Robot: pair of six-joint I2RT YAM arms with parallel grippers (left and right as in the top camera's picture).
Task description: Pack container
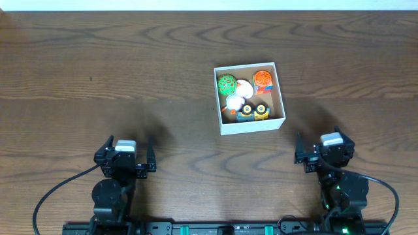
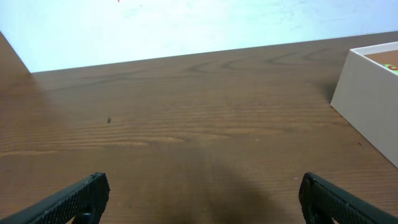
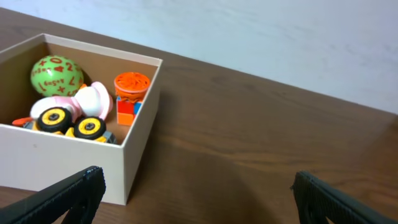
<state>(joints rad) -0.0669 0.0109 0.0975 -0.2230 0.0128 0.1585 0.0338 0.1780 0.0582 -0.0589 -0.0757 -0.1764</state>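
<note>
The container (image 1: 251, 126), a square white box with a tan inside, sits mid-table right of centre. It holds a green ball (image 1: 226, 84), an orange-topped toy (image 1: 262, 79), a white and pink toy (image 1: 239, 94) and a yellow-wheeled toy car (image 1: 253, 111). They also show in the right wrist view: the ball (image 3: 56, 75), the orange toy (image 3: 131, 93), the car (image 3: 71, 124). My left gripper (image 1: 126, 158) is open and empty near the front left. My right gripper (image 1: 324, 153) is open and empty, front right of the container (image 3: 74, 162). The left wrist view shows only the container's corner (image 2: 367, 93).
The brown wooden table (image 1: 98, 78) runs to a pale wall at the far edge. Black cables trail from both arm bases at the front edge. A small dark speck (image 1: 91, 79) lies on the wood at the left.
</note>
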